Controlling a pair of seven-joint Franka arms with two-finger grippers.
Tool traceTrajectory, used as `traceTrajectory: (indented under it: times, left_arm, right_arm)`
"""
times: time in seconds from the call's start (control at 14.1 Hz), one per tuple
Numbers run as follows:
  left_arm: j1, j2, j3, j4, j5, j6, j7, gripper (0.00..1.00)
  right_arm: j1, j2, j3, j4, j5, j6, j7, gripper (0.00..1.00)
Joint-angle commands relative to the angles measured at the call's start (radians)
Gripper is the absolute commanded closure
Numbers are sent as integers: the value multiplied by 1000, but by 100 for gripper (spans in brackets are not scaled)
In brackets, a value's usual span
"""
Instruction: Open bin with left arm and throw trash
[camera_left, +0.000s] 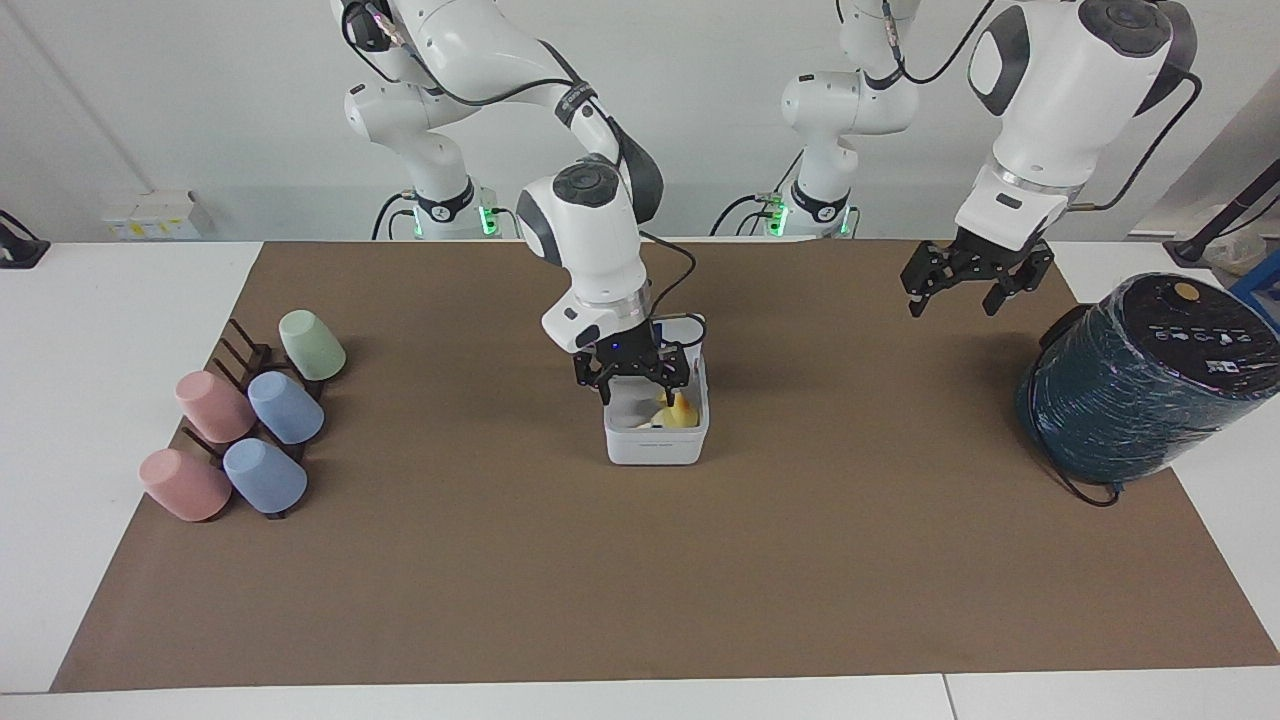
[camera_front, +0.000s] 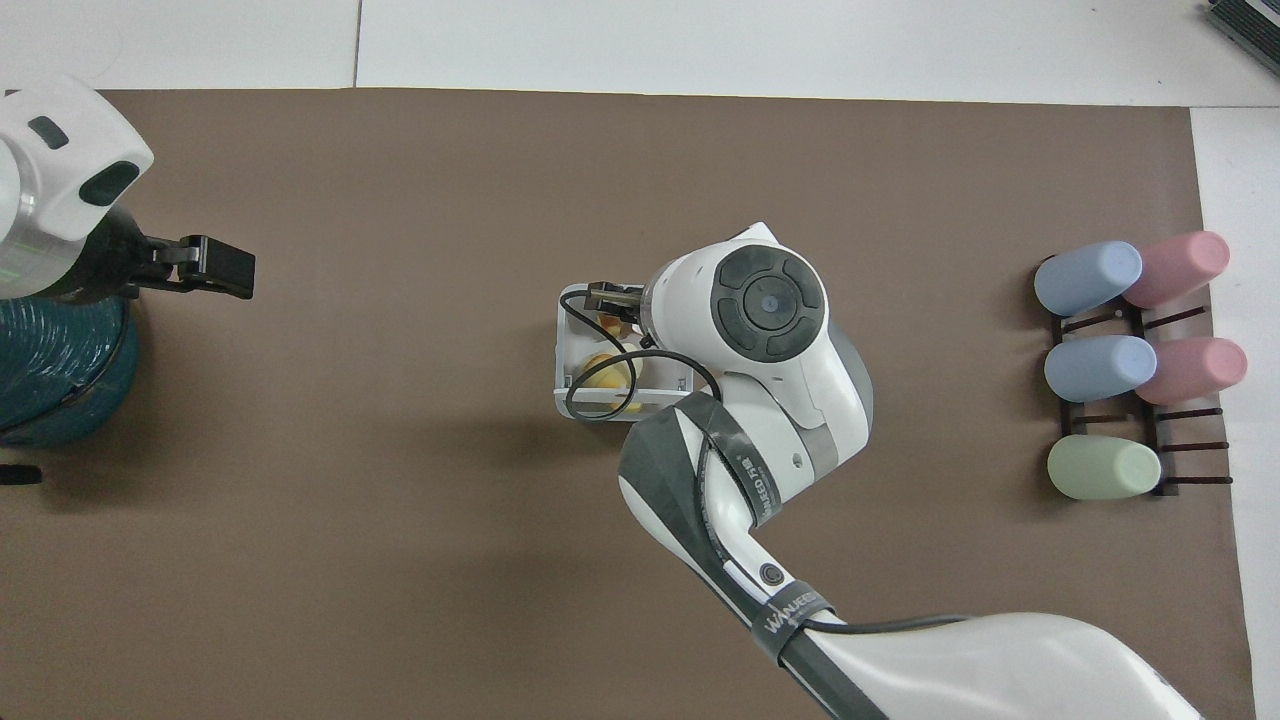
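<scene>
The small white bin (camera_left: 655, 445) stands at the middle of the brown mat, its lid up on the side nearer the robots. It also shows in the overhead view (camera_front: 562, 340). A pale yellow trash piece (camera_left: 682, 411) lies inside it, seen from above too (camera_front: 600, 370). Other pieces in the bin are mostly hidden by the gripper. My right gripper (camera_left: 632, 388) hangs open and empty just over the bin's mouth. My left gripper (camera_left: 962, 285) is open and empty in the air, over the mat beside the teal cylinder.
A big dark teal cylinder (camera_left: 1140, 385) lies tilted at the left arm's end of the mat. A dark rack (camera_left: 250, 370) with several pastel cups (camera_left: 285, 407) stands at the right arm's end.
</scene>
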Motion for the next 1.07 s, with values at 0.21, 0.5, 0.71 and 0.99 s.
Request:
traceTrajectory:
  times: [0.21, 0.5, 0.71, 0.99]
  left_arm:
    - [8, -38, 7, -48, -41, 15, 5, 0]
    - [21, -38, 9, -45, -38, 9, 9, 0]
    - [21, -38, 9, -40, -33, 4, 7, 0]
    - [21, -40, 9, -42, -33, 4, 4, 0]
  right_arm:
    - [-182, -148, 6, -32, -7, -163, -251, 0]
    - [-340, -230, 6, -32, -7, -275, -426, 0]
    - [-443, -288, 6, -32, -8, -373, -532, 0]
    - [-495, -363, 4, -55, -62, -479, -573, 0]
